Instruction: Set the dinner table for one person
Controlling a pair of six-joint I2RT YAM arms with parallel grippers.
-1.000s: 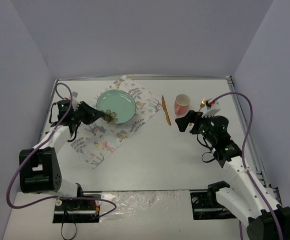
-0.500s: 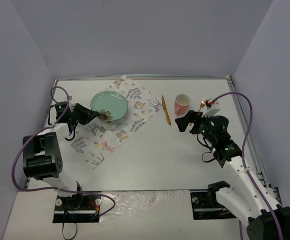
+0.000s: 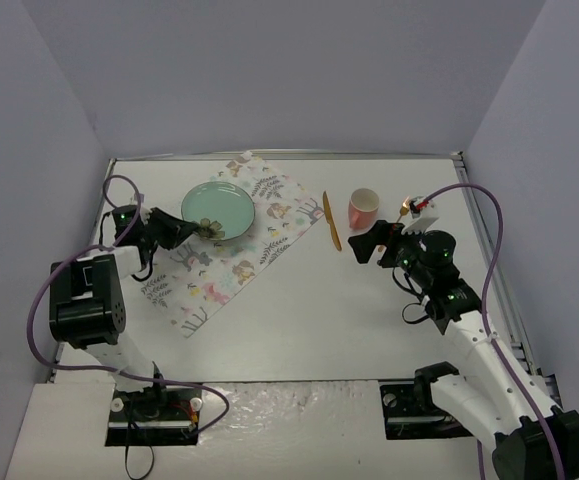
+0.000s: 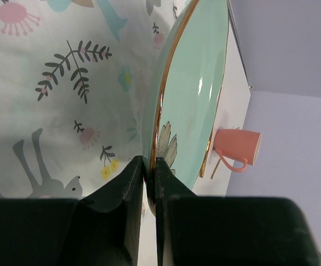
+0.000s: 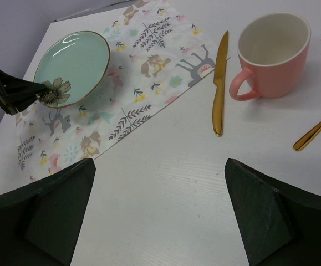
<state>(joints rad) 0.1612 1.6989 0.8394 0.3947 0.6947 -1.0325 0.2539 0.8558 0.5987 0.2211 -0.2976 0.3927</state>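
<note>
On the patterned placemat point(image 3: 269, 235), the mint plate point(image 3: 219, 208) has its rim clenched by the left tool point(image 4: 149, 166). The right tool point(image 5: 159, 188) hangs spread, empty, near the pink mug point(image 5: 274, 52). Mug and gold knife point(image 5: 220, 83) lie loose on the white desk point(image 3: 319, 320) underlying everything; arranging them probably remains.

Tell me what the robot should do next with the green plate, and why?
Probably ease the plate down flat onto the mat. The left hand is shut on its rim, and it looks tilted above the mat's far end, so it likely isn't resting properly yet.
</note>
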